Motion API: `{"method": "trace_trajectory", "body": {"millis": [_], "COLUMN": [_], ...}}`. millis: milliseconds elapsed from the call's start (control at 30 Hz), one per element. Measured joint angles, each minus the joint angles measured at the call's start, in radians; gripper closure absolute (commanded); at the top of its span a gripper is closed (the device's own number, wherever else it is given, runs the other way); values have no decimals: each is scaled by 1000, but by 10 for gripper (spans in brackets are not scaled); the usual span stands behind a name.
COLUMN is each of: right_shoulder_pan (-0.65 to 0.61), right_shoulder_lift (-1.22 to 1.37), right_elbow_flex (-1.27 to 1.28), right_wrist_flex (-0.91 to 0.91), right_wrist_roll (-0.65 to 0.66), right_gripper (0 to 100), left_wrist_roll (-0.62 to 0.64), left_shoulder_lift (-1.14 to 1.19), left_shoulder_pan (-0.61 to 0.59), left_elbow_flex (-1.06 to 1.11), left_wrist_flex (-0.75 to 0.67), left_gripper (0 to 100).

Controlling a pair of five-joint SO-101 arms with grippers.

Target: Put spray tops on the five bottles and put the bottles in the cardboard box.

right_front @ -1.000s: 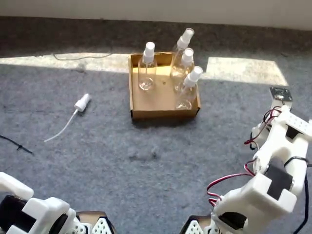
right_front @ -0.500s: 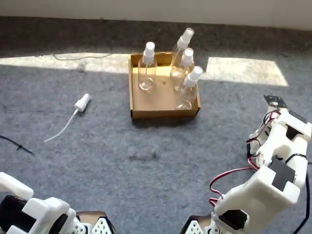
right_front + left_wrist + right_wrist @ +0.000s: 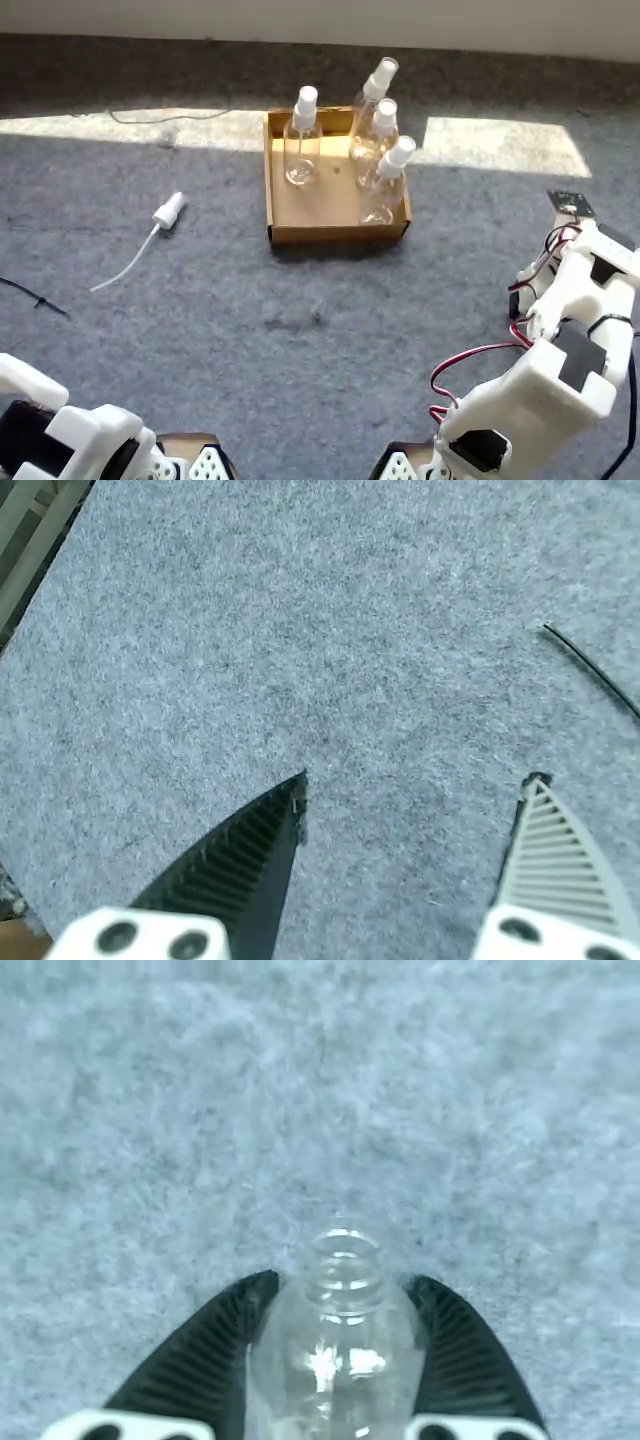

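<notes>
Right wrist view: the last bottle [image 3: 340, 1370], clear plastic with a bare threaded neck and no top, is pinched between the jaws of the right hand [image 3: 342, 1282], grey carpeted desk [image 3: 150, 1110] behind it.
Left hand [image 3: 419, 777]: spread wide, nothing held, desk underneath.
Loose spray top [image 3: 168, 210]: white, long dip tube, laid on the desk well apart from the cardboard box [image 3: 340, 235].
Box contents: four capped bottles [image 3: 300, 140], stood upright.
Step in hand: looks like number five is waiting to be capped.
Next move: top probably gets picked up by the left hand, tube fed down the neck, screwed on.
</notes>
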Motion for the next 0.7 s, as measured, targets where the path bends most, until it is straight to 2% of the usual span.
{"method": "trace_trajectory", "body": {"millis": [167, 367, 467, 567, 700], "right_shoulder_pan": [0, -83, -170, -276, -427], "right_shoulder_lift": [0, -133, -298, -488, -733], "right_elbow_flex": [-72, -132, -52, 104, 365], "right_wrist_flex": [72, 117, 103, 29, -29], "right_wrist_roll": [11, 17, -12, -40, -54], "right_gripper": [905, 906, 906, 906, 906], "left_wrist_roll": [-26, -81, -84, -83, -58], "left_shoulder_lift": [0, -40, -110, -157, -135], "left_shoulder_pan": [0, 124, 261, 448, 712], "left_elbow_flex": [0, -31, -83, -153, -296], "left_wrist_flex": [12, 261, 413, 542, 640], "left_gripper": [701, 701, 701, 702, 702]}}
